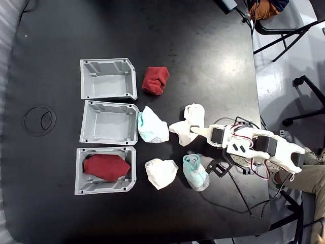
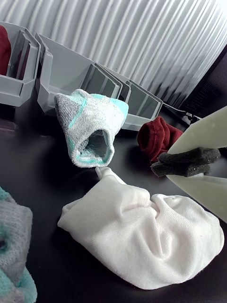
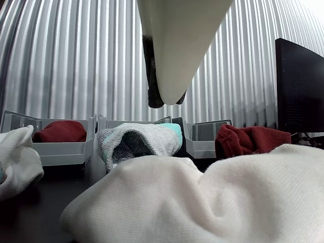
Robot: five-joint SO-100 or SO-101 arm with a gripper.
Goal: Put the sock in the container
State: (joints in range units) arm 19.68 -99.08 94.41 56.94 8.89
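The sock, a dark red oval bundle, lies inside the container, the nearest of three grey bins at the left of the fixed view. It also shows in the other view, sock in container, and at the wrist view's left edge. My gripper hovers over a white sock, well to the right of the bins. In the wrist view the gripper has its dark foam pads pressed together with nothing between them.
Two more grey bins stand beside the container. A squarer red bundle, a white and teal sock, another white sock and a teal sock lie on the black table. A chair stands off the table.
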